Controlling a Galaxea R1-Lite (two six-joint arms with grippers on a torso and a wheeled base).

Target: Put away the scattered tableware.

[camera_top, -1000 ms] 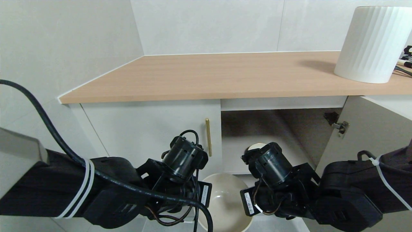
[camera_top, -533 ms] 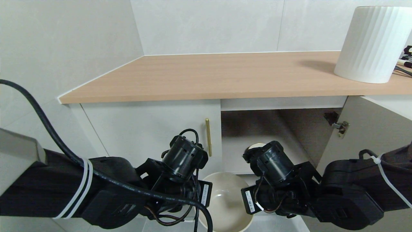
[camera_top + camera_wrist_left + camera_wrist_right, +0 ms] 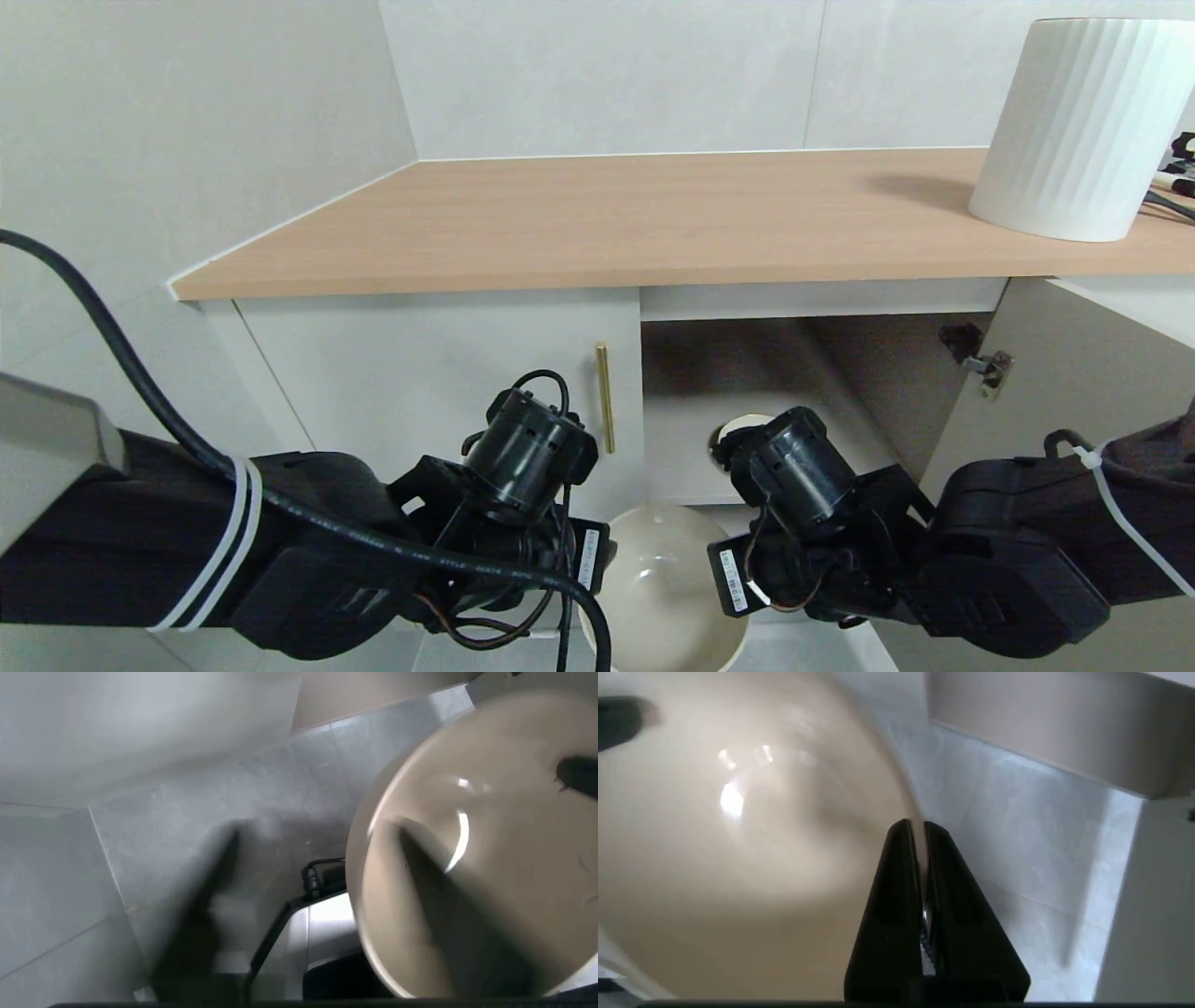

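A cream bowl (image 3: 658, 583) hangs between my two arms, low in front of the open cabinet. My right gripper (image 3: 915, 829) is shut on the bowl (image 3: 738, 859), pinching its rim between both fingers. My left gripper (image 3: 314, 840) stands open astride the opposite rim of the bowl (image 3: 486, 859), one finger (image 3: 439, 877) inside it and the other (image 3: 201, 915) well outside. In the head view both wrists cover the fingers. A round pale dish (image 3: 738, 427) sits on the cabinet shelf behind the right wrist.
The cabinet's right door (image 3: 1074, 373) stands open; the left door (image 3: 420, 373) is closed, with a brass handle (image 3: 603, 397). A white ribbed container (image 3: 1074, 131) stands on the wooden countertop (image 3: 607, 215). Grey floor tiles (image 3: 187, 812) lie below the bowl.
The bowl has shifted slightly right and tilted more. Both wrists have stayed at about the same height, the right one edging right.
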